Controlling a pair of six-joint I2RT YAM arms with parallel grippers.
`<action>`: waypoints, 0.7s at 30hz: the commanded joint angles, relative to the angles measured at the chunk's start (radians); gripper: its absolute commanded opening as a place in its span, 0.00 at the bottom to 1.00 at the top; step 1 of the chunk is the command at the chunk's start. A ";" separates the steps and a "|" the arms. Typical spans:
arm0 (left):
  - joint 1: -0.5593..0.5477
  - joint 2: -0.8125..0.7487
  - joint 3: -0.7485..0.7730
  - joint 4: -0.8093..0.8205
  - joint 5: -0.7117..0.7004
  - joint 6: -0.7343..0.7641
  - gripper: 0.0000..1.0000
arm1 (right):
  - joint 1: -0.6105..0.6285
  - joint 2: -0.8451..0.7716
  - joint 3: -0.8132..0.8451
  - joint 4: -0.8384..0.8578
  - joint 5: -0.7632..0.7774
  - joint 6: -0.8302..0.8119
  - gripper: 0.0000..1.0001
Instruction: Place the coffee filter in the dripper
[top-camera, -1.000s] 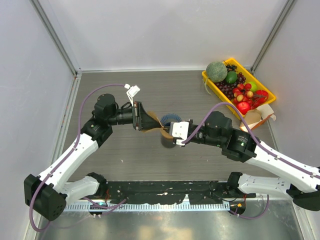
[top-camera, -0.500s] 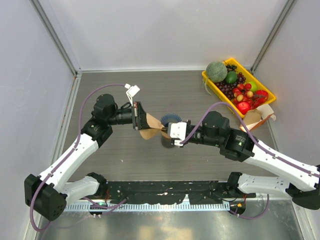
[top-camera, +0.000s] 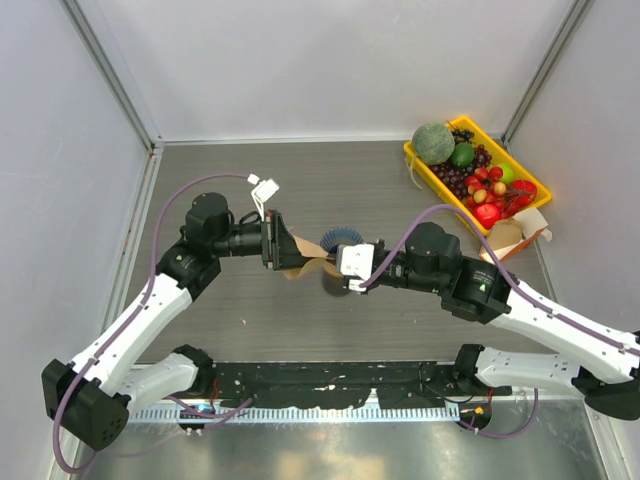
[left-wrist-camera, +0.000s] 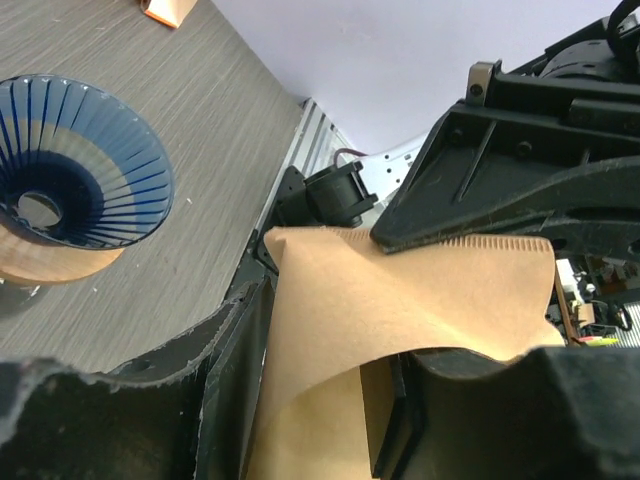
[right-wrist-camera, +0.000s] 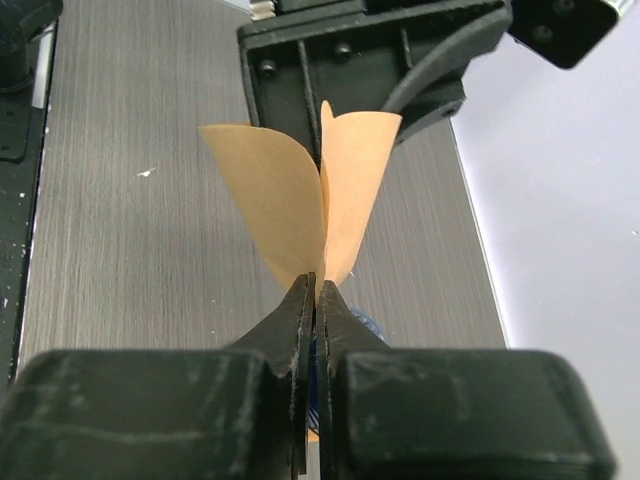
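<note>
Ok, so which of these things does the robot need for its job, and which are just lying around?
For the job:
- the thin tan paper coffee filter
- the dark blue ribbed cone dripper

Just lying about:
- the yellow plastic tray at the far right of the table
- the fruit piled in it
- the small tan box beside the tray
</note>
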 joint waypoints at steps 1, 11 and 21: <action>0.009 -0.028 0.039 -0.078 -0.011 0.079 0.46 | 0.002 -0.030 0.035 0.002 0.041 -0.011 0.05; 0.012 -0.036 0.036 -0.083 -0.029 0.084 0.00 | -0.004 -0.035 0.040 -0.015 0.062 0.036 0.18; 0.026 0.027 0.219 -0.351 -0.434 0.155 0.00 | -0.163 -0.024 0.141 -0.081 0.100 0.392 0.94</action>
